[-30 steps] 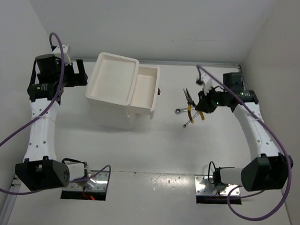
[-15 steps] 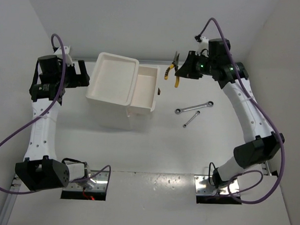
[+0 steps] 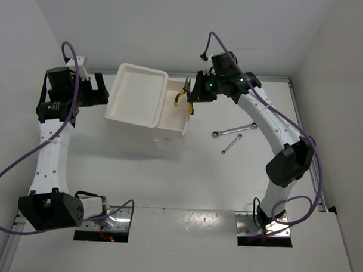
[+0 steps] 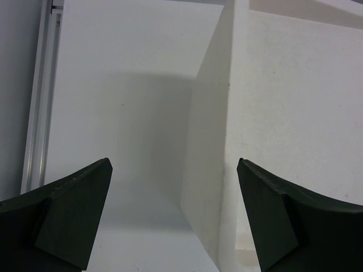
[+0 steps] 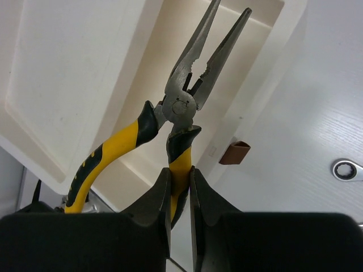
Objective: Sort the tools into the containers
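Overhead, the right end effector holds yellow-handled steel pliers over the pulled-out drawer of the white plastic box unit. Two silver metal wrenches lie on the desk nearby.

Left wrist: the left end effector gapes wide and empty beside the box wall.

Right wrist: the fingers pinch one pliers handle, with the nose above the drawer.

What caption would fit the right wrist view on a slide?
Right gripper clamps one yellow handle of the open pliers over the pulled-out white drawer; a wrench lies at right.
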Robot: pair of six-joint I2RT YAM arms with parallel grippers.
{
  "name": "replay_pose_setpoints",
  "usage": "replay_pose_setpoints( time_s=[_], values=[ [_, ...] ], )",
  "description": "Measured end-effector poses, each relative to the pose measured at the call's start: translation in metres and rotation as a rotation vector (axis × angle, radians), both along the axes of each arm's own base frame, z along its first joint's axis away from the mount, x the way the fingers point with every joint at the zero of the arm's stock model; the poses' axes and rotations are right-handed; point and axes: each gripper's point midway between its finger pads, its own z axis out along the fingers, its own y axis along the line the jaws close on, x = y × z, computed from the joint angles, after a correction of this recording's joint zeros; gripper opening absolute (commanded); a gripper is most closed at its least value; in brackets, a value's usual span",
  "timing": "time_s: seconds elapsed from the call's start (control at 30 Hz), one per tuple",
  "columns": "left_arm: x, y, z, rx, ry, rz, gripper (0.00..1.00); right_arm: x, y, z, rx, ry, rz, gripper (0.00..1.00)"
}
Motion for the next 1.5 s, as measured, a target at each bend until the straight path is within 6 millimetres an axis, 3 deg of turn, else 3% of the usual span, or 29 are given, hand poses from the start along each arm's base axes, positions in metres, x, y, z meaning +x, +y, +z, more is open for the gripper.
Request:
replay_pose_setpoints(
  time_s=[0.4,0.57,0.6,0.67,0.7,0.8,1.07,1.2,1.3,1.4,1.5],
  values=[
    [0.000,0.001,-0.009,-0.001,0.017,0.004,0.99,-0.005,0.028,-0.033,-0.033,0.056,0.054,0.01],
    [-0.001,0.002,-0.016,-0.001,0.033,0.010,0.99,-0.006,0.033,-0.040,-0.040,0.067,0.065,0.16],
    [-0.001,0.002,-0.016,-0.001,0.032,0.010,0.99,-0.006,0.034,-0.041,-0.040,0.068,0.065,0.28],
    [-0.001,0.002,-0.016,0.000,0.029,0.009,0.99,-0.005,0.035,-0.041,-0.038,0.067,0.060,0.39],
    [-0.001,0.002,-0.016,0.000,0.029,0.009,0.99,-0.004,0.035,-0.040,-0.035,0.063,0.059,0.49],
    [-0.001,0.001,-0.016,-0.001,0.028,0.005,0.99,0.000,0.039,-0.031,-0.014,0.035,0.064,0.59],
    [0.000,-0.004,-0.017,-0.012,0.029,-0.027,0.99,0.007,0.051,0.020,0.085,-0.121,0.129,0.61],
    [0.001,-0.009,-0.012,-0.007,0.020,-0.069,0.96,-0.004,0.033,0.055,0.120,-0.224,0.151,0.45],
    [0.005,-0.015,-0.001,0.003,-0.001,-0.101,0.90,-0.003,-0.003,0.069,0.119,-0.274,0.096,0.38],
    [0.014,-0.019,0.011,0.011,-0.020,-0.123,0.84,0.002,-0.042,0.048,0.069,-0.255,0.034,0.35],
    [0.024,-0.025,0.011,0.014,-0.006,-0.145,0.77,0.004,-0.066,0.002,-0.003,-0.165,0.013,0.48]
  ],
)
